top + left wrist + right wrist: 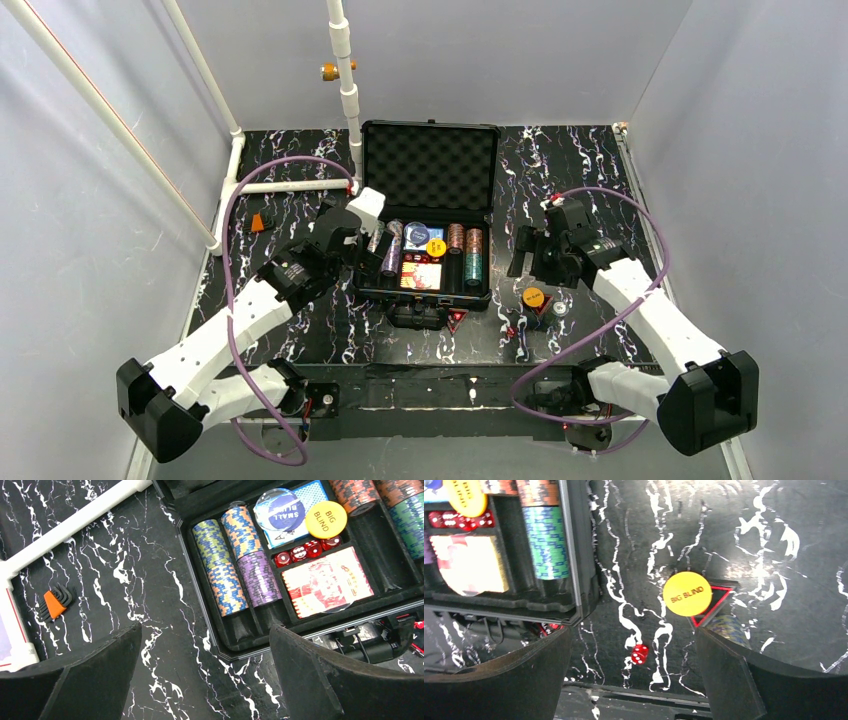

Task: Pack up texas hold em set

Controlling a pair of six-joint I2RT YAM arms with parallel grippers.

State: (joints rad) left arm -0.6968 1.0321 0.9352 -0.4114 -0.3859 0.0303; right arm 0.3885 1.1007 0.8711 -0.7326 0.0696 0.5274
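The black hard case (pixel 372 214) lies open mid-table, its foam-lined lid (pixel 430 165) upright. Inside are multicoloured chip rows (pixel 220 565), a red card deck (pixel 327 580), red dice (pixel 307 552), a yellow BIG BLIND disc (pixel 326 519) and a clear SMALL BLIND disc (pixel 280 510) on a blue deck. My left gripper (pixel 205 630) is open and empty over the table at the case's front left corner (pixel 362 240). My right gripper (pixel 632 632) is open and empty to the right of the case (pixel 540 270). Below it lie a second yellow BIG BLIND disc (pixel 687 594) and a loose red die (pixel 640 654).
An orange-holder hex key set (pixel 54 602) lies left of the case near the white pipe frame (pixel 290 186). A small stack of chips (pixel 561 309) sits beside the yellow disc on the table. The case handle (pixel 420 318) juts out at the front. A few chips (pixel 729 630) lie by my right finger.
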